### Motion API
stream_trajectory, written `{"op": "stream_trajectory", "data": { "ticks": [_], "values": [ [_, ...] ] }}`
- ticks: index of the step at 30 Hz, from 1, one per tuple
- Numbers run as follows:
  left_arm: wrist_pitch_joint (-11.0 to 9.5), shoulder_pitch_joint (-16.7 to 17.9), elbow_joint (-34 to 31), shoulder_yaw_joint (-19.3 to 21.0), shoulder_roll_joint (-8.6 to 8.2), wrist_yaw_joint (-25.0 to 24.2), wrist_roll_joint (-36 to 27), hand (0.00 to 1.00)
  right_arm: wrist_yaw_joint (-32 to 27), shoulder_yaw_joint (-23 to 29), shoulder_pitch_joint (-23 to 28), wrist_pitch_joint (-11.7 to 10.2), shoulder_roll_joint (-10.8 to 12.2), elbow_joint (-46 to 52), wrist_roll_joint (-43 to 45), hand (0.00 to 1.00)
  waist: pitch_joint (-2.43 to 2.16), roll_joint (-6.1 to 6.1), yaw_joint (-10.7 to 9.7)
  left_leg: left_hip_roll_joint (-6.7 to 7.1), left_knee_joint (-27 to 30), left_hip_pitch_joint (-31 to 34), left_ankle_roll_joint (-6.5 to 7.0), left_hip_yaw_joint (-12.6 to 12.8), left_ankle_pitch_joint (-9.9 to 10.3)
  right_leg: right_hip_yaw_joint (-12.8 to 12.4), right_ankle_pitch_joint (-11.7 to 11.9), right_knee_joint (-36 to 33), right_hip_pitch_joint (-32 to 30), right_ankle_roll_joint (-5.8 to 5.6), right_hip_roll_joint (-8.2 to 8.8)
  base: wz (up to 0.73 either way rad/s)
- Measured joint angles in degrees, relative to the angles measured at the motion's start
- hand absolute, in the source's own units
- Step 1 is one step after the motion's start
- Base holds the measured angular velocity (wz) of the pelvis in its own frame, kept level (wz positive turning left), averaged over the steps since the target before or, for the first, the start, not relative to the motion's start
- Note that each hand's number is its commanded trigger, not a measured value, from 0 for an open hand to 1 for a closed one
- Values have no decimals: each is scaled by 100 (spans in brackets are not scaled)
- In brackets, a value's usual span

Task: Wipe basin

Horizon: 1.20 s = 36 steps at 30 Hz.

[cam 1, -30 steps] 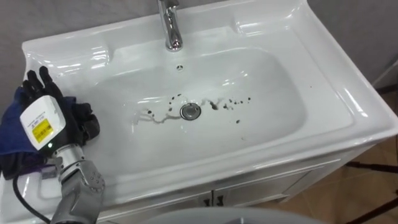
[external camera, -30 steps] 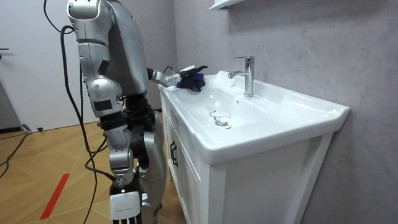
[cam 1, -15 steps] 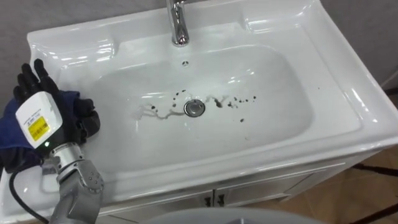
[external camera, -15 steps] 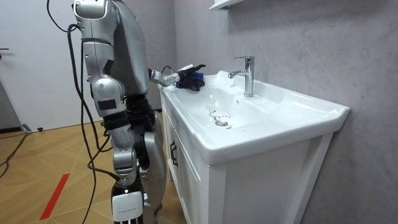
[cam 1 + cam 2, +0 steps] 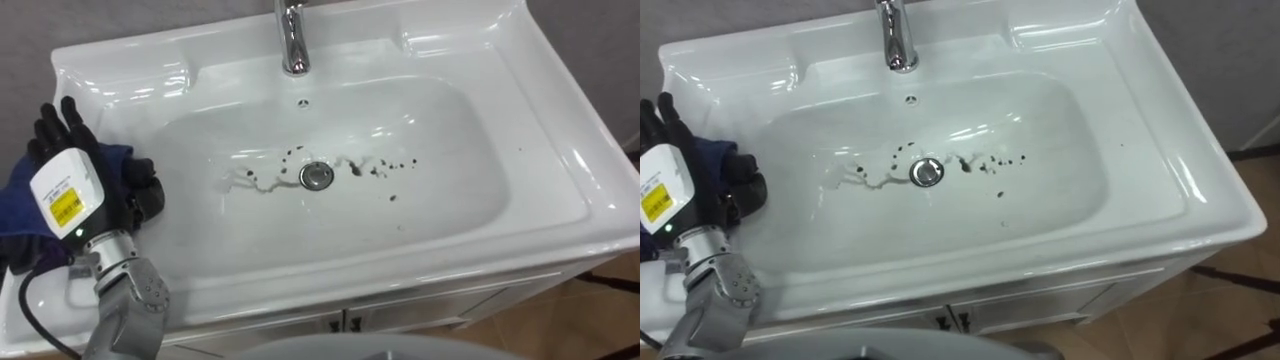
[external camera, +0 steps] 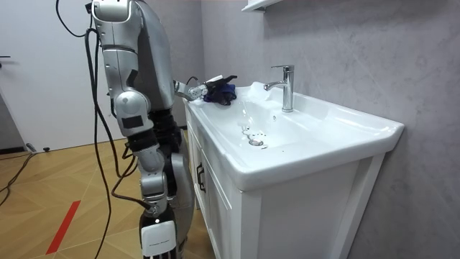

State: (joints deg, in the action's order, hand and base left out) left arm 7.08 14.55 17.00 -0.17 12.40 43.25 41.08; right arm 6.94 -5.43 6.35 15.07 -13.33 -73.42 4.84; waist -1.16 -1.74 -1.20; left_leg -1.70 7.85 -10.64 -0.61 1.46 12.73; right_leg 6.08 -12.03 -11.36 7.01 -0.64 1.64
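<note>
Blue cloth lying on white basin left rim, left hand seemingly gripping it, right hand hanging low, dark specks dotting bowl around drain.

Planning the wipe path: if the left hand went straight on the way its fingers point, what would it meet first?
The left hand, holding the cloth, would likely meet the basin's raised back-left rim first; depth is unclear.

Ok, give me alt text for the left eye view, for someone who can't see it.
The robot's left hand holds a dark blue cloth on the left rim of a white basin. Dark specks and a smear lie around the drain in the bowl, below a chrome tap.
</note>
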Motion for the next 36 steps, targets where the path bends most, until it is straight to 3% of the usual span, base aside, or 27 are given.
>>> {"op": "stream_trajectory", "data": {
  "ticks": [7, 21, 25, 36],
  "values": [
    [-3, -1, 97, 4, 7, -5, 6, 0, 27, 55, 51, 6, -1, 53, 152, 0, -2, 3, 7, -5, 0, -14, -43, 30, -29, -6, -43, -18, -22, 25, -6, -1],
    [-3, -60, 531, 4, 167, -46, -31, 0, 93, 233, 50, 318, -6, -14, 296, 0, -11, -1, -7, -72, -3, -218, -156, 37, -99, -17, -103, -24, 172, 129, -71, -2],
    [-1, -69, 567, 7, 177, -173, -31, 0, 155, 236, 54, 387, -34, -13, 300, 0, -13, -2, -8, -87, -2, -226, -165, 157, -114, -22, -111, -23, 171, 144, -81, 0],
    [4, -68, 724, 9, 219, -585, -300, 0, 267, 297, 44, 640, -46, -64, 501, 0, -55, -27, -6, -98, -1, -307, -168, 153, -122, -131, -108, -42, 198, 162, -108, -5]
  ]
}}
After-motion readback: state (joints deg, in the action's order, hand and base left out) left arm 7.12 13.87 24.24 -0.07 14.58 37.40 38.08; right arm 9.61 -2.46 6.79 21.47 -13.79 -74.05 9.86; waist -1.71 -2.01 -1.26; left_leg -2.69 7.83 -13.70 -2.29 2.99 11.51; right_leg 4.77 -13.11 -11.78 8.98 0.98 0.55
